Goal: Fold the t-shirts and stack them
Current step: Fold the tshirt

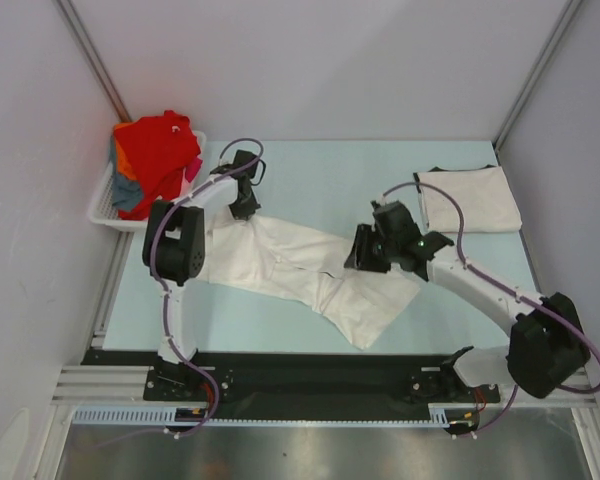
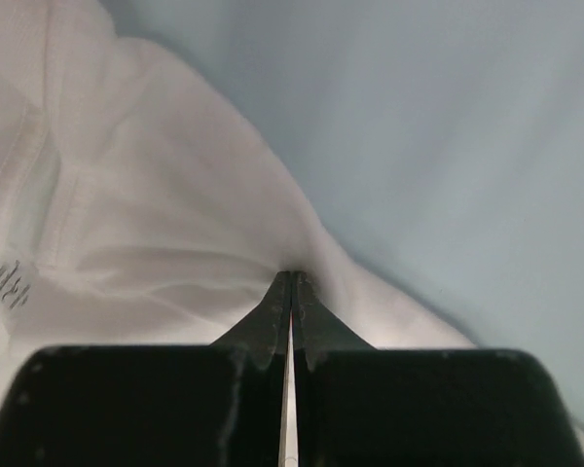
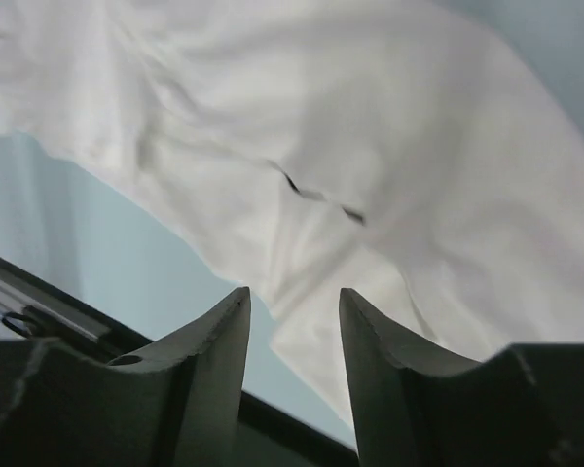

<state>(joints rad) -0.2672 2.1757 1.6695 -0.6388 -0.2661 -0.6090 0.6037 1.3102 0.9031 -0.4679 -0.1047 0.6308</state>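
Clearly we had the left fingers clamped on the white t-shirt, which lay stretched across the table between both arms. Our right fingers hung parted over its rumpled right half; we judged they should catch an edge and pull taut before folding.

Robot lab test cell. Plain grey wall panels box the scene in on three sides, and metal frame posts run up at upper left and upper right. A pale-blue worktop fills the centre. The left arm and right arm are bolted to a black base rail at the bottom, with purple cables looping loose. Slotted aluminium profile and steel sheet run along the bottom edge. Props: white t-shirt mid-frame, folded tee upper right, white basket of coloured tees upper left.
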